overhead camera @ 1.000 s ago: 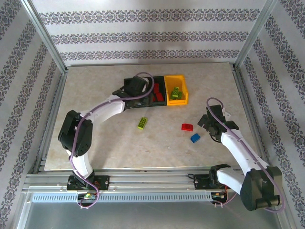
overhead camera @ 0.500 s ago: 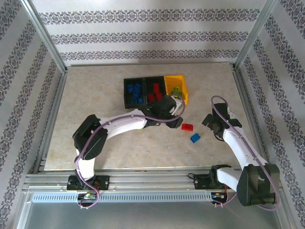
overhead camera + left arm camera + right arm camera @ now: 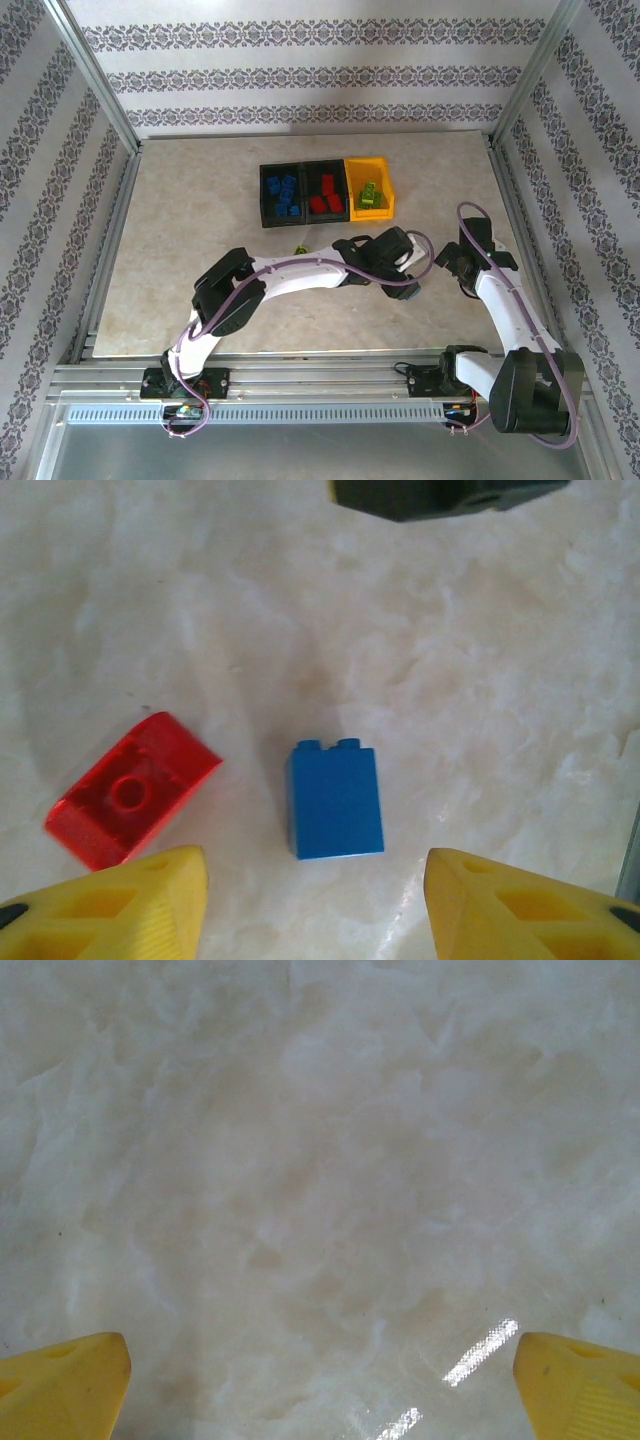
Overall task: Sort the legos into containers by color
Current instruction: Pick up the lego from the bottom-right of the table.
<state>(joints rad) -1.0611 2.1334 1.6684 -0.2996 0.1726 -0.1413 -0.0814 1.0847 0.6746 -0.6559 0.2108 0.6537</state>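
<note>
blue lego (image 3: 336,800) lies centred just ahead of the left claw (image 3: 315,885), whose fingers are spread wide.

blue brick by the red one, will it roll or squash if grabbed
The blue brick looks like hard plastic, so probably stiff. Resting on a flat face, it should not roll. The glossy table may let it slide.

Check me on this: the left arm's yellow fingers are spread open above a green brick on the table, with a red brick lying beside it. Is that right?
Not quite. The left wrist view shows the left gripper open above a blue brick, not a green one. The rest holds: the red brick lies beside it on the table.
</note>
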